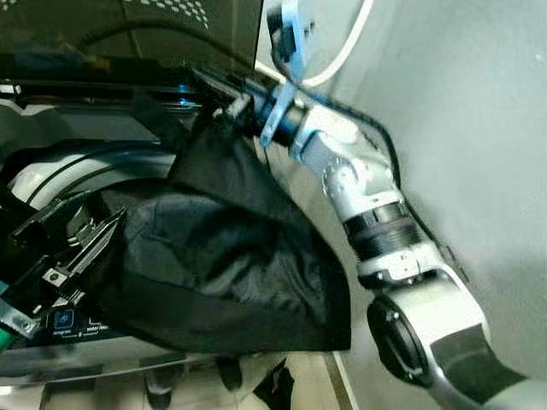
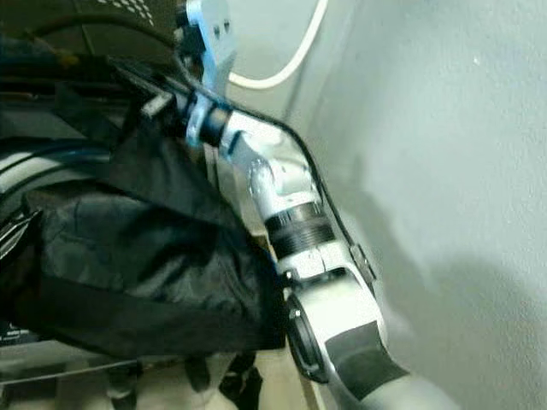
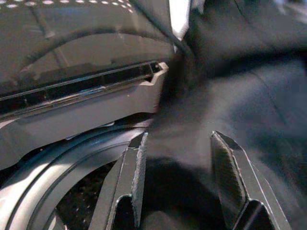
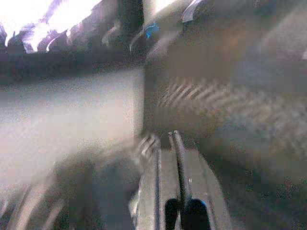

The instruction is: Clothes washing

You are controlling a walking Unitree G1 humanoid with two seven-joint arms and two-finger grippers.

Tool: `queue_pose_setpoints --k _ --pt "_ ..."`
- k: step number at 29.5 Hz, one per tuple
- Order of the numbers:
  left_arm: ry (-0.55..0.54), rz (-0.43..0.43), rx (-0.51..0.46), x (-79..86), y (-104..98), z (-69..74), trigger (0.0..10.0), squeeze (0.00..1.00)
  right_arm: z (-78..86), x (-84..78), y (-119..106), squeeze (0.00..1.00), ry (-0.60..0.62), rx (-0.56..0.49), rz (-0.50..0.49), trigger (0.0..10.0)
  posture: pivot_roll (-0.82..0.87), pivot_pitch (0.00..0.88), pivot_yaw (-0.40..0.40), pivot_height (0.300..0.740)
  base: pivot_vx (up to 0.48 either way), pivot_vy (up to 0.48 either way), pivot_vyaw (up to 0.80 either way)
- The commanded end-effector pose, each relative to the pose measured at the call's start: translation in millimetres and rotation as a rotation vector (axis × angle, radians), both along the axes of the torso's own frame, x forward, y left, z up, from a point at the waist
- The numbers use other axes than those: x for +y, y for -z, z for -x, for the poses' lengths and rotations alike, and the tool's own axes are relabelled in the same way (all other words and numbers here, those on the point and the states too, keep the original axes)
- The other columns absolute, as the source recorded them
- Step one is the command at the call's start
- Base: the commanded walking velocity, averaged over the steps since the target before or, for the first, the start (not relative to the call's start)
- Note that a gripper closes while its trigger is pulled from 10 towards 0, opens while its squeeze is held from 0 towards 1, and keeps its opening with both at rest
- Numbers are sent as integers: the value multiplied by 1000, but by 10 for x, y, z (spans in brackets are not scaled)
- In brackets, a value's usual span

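Black garment (image 1: 222, 256) hangs from the right tool (image 1: 224, 109) — pinched shut on it — draping against the open left tool (image 3: 178, 158).

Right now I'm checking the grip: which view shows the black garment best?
The left eye view: the whole black garment hangs from the right gripper over the washing machine. The right eye view crops it; the left wrist view shows cloth between the left gripper's open fingers.

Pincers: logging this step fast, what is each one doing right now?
Left pincer: open, fingers apart around the black garment.
Right pincer: shut on the black garment's top edge, holding it up.
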State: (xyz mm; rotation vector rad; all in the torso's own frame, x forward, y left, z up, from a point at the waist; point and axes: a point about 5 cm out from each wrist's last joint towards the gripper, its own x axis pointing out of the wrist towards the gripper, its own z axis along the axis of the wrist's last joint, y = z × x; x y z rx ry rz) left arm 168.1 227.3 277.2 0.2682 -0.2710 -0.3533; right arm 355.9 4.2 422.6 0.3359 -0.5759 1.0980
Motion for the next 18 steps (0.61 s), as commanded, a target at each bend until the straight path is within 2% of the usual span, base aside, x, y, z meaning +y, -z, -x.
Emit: queue_pose_setpoints --k 1,2,3,4,5,6,7,8,9,10,12,15,18 --pt "15 1 6 -11 9 7 10000 0 89 -110 -353 0 8 -45 -180 0 210 64 -107 740 0 0 0" --pt "13 0 5 -7 8 6 10000 0 102 -144 -500 0 16 -17 -254 0 210 64 -107 740 0 0 0" --pt "13 0 5 -7 8 6 10000 0 102 -144 -500 0 16 -17 -254 0 210 64 -107 740 0 0 0" --pt "12 0 4 -4 7 4 10000 0 123 -85 -513 0 19 -38 -203 1765 210 64 -107 740 0 0 0" --pt "12 0 4 -4 7 4 10000 0 123 -85 -513 0 19 -38 -203 1765 210 64 -107 740 0 0 0" --pt "11 0 4 -2 6 3 10000 0 132 -18 -484 0 22 -60 -142 2471 210 64 -107 740 0 0 0" --pt "11 0 4 -2 6 3 10000 0 132 -18 -484 0 22 -60 -142 2471 210 64 -107 740 0 0 0" --pt "9 0 2 2 6 -1 10000 0 142 88 -385 0 -5 -72 -54 8745 208 64 -106 740 0 0 0" --pt "9 0 2 2 6 -1 10000 0 142 88 -385 0 -5 -72 -54 8745 208 64 -106 740 0 0 0" --pt "5 -1 0 12 6 -15 10000 0 203 391 -5 0 -132 -111 165 10000 208 61 -101 740 0 0 0" --pt "5 -1 0 12 6 -15 10000 0 203 391 -5 0 -132 -111 165 10000 208 61 -101 740 0 0 0" --pt "4 -2 0 16 6 -30 10000 0 281 634 408 0 -262 -153 366 10000 208 61 -101 740 0 0 0" --pt "6 -2 1 10 8 -32 10000 0 300 678 526 0 -292 -183 415 10000 208 63 -99 740 0 0 0"
